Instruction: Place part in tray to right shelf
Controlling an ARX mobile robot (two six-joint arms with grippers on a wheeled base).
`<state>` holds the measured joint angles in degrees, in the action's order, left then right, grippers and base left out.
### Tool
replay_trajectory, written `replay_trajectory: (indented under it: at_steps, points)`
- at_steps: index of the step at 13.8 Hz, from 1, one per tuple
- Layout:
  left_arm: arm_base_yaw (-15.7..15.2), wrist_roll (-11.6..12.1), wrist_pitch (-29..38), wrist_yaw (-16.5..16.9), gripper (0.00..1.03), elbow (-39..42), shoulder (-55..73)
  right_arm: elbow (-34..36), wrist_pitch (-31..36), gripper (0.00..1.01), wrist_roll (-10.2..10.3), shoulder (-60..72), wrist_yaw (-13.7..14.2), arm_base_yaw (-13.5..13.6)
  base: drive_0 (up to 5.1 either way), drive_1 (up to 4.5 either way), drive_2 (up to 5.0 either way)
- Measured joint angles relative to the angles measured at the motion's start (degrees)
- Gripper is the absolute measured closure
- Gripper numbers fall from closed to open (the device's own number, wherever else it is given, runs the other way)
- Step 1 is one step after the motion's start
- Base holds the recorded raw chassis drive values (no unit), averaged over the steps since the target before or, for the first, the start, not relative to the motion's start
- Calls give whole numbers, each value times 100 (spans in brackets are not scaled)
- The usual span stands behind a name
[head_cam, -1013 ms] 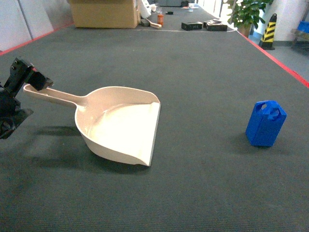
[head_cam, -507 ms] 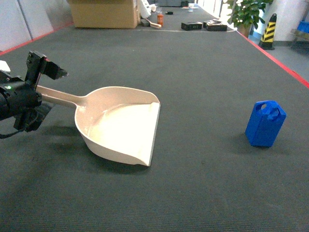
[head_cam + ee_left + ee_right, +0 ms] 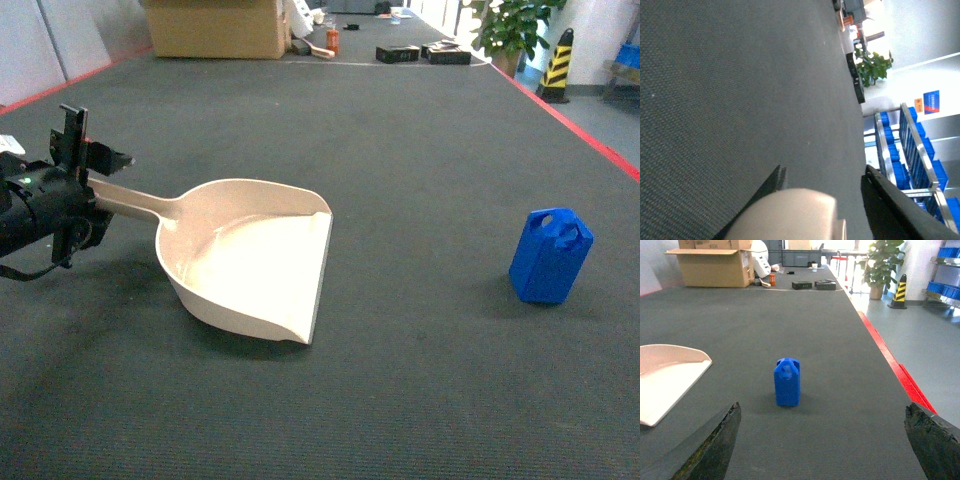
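Left gripper [image 3: 88, 165] spread around the tray [image 3: 250, 262] handle's end.
Part [image 3: 549, 255] stands upright, well right of the tray; right gripper [image 3: 825, 440] spread, empty.

Black left hand [image 3: 88, 165], green light, seemingly cabled

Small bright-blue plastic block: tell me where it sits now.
In the head view the small bright-blue plastic block stands upright on the dark mat at the right, well apart from the cream dustpan-shaped tray on the left.

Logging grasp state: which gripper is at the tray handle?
The left gripper: its fingers straddle the tray handle end. The right gripper hangs open, short of the part.
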<state>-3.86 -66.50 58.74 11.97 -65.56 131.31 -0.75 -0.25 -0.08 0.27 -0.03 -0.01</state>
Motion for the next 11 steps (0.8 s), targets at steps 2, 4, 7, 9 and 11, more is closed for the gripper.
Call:
replay_trajectory:
  at_steps: [2, 4, 7, 9, 11]
  points:
    - [-2, -210, 166, -42, 83, 24, 26, 0, 0, 3, 0, 0, 0, 0, 0, 0, 0]
    - [-2, -433, 407, -109, 89, 210, -63, 0, 0, 3, 0, 0, 0, 0, 0, 0, 0]
    - [57, -535, 798, -184, 90, 813, -765, 0, -2, 3, 0, 0, 0, 0, 0, 0, 0]
    - [142, -680, 1235, -166, 90, 1091, -1362, 0, 0, 3, 0, 0, 0, 0, 0, 0, 0]
    - [382, -844, 1526, -162, 90, 1458, -1832, 0, 2, 3, 0, 0, 0, 0, 0, 0, 0]
